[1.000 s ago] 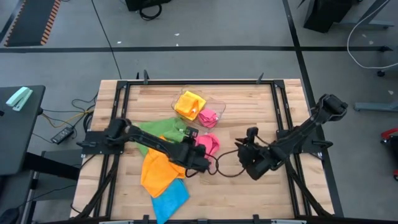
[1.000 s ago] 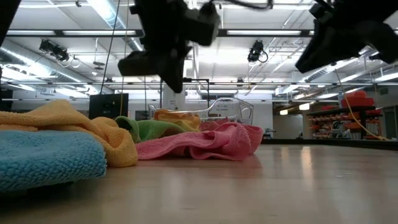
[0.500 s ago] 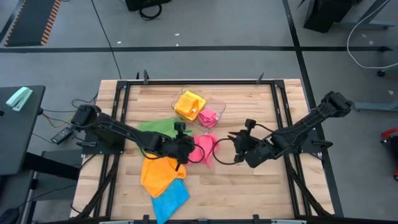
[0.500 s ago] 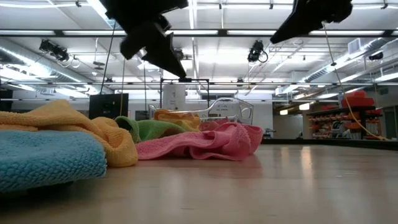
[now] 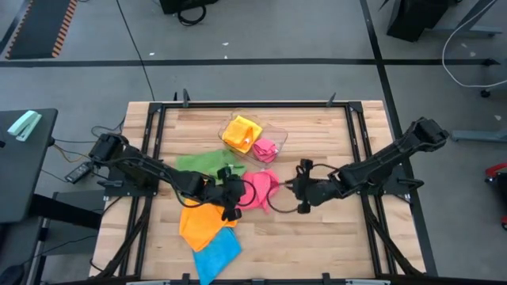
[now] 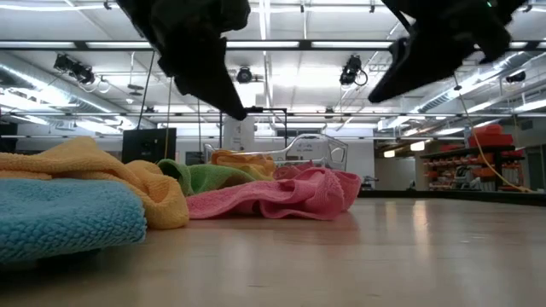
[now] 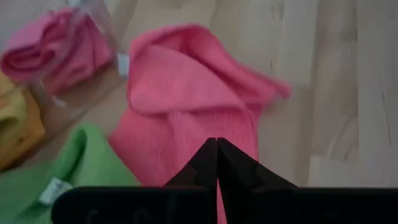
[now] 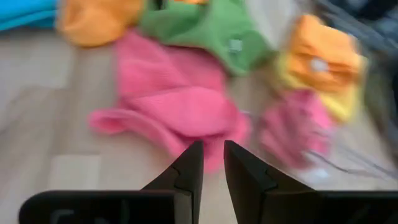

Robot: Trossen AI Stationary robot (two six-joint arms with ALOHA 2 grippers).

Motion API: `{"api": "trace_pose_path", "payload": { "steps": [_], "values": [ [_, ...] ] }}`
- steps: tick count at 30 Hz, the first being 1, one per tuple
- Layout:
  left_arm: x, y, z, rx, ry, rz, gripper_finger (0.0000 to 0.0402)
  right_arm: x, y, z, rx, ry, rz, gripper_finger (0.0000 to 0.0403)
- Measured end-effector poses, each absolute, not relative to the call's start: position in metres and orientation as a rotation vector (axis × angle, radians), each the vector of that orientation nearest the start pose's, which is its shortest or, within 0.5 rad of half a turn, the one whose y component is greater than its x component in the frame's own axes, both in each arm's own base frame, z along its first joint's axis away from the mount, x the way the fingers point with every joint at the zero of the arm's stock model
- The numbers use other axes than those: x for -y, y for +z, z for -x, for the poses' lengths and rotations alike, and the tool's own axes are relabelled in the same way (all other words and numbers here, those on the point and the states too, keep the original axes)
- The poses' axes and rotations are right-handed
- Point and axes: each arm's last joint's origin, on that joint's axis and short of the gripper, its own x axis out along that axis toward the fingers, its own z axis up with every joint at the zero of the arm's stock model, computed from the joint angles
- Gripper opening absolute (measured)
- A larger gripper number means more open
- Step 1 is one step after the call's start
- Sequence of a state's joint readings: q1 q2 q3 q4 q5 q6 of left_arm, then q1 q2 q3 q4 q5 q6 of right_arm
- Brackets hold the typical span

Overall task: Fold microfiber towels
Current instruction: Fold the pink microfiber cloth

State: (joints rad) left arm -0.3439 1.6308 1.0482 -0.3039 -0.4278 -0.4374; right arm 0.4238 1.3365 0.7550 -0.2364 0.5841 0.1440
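Observation:
A crumpled pink towel [image 5: 263, 187] lies on the wooden table, between my two grippers. My left gripper [image 5: 238, 195] hangs just to the towel's left and above it, shut and with nothing in it [image 7: 216, 146]. My right gripper [image 5: 295, 190] hangs above the table to the towel's right, its fingers a narrow gap apart and nothing between them [image 8: 213, 152]. Both tips are well clear of the cloth in the low view: left gripper [image 6: 237, 112], right gripper [image 6: 375, 95]. A green towel [image 5: 202, 164], an orange towel [image 5: 202, 223] and a blue towel [image 5: 215, 253] lie to the left.
A clear plastic tray [image 5: 279, 134] at the far middle holds a yellow-orange towel [image 5: 242, 131] and a pink towel [image 5: 265, 148]. Bare wood lies to the right of the pink towel and along the near right. A black frame [image 5: 238, 104] borders the table.
My left gripper has moved a little toward the table's near side, still to the pink towel's left, rolling and tipping as it went. My right gripper has gone left, closer to the pink towel. The towels have stayed put.

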Motion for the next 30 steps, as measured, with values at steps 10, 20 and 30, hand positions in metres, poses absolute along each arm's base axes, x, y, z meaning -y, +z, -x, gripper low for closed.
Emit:
{"api": "trace_pose_path", "payload": {
  "steps": [10, 20, 30],
  "values": [
    [0.106, 0.199, -0.329, -0.734, 0.256, 0.096, 0.0031, -0.093, 0.166, -0.228, -0.495, 0.098, 0.254, 0.0077],
    [0.109, 0.191, -0.328, -0.770, 0.260, 0.093, 0.0016, -0.101, 0.151, -0.247, -0.532, 0.122, 0.265, 0.0141],
    [0.112, 0.190, -0.326, -0.780, 0.253, 0.085, 0.0026, -0.118, 0.140, -0.286, -0.563, 0.129, 0.351, 0.0185]
  ]
}}
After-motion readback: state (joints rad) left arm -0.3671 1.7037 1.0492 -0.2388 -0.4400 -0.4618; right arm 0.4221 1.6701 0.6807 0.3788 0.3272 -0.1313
